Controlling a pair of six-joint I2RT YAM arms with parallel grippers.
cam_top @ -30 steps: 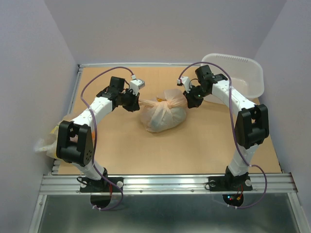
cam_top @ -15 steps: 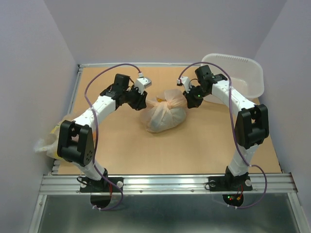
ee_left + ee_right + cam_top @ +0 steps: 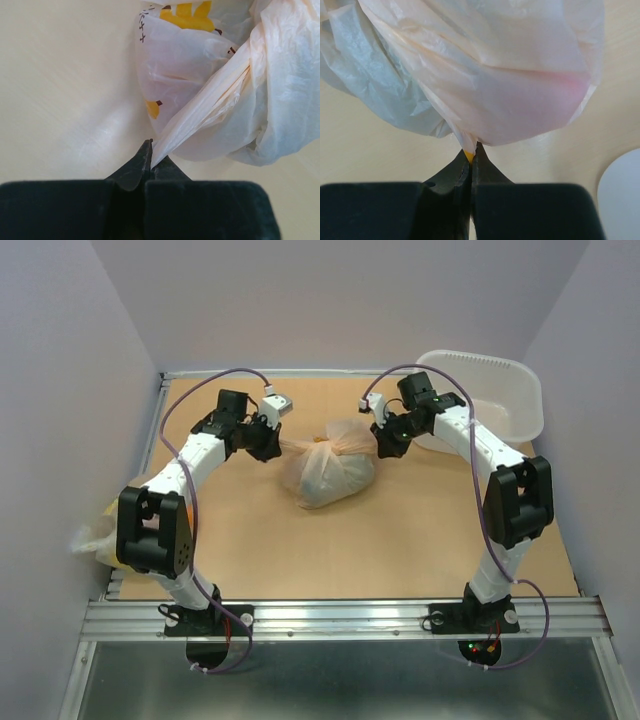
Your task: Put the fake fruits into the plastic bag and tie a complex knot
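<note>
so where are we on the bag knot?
Done: the plastic bag bulges, apparently loaded, with its neck bunched into a knot. In hand: left fingers and right fingers each pinch a tail, pulled taut to opposite sides. Left: cinch, possibly another tie, then let go.

One plastic bag (image 3: 330,480) lies mid-table, with one knot (image 3: 322,441) on its top. One second bag (image 3: 95,532) sits at the near left edge. One plastic tub (image 3: 500,390) stands far right. There are two arms, the left arm (image 3: 195,460) and right arm (image 3: 485,445). There are two grippers, the left gripper (image 3: 273,447) and right gripper (image 3: 384,447), and one table (image 3: 400,540).
</note>
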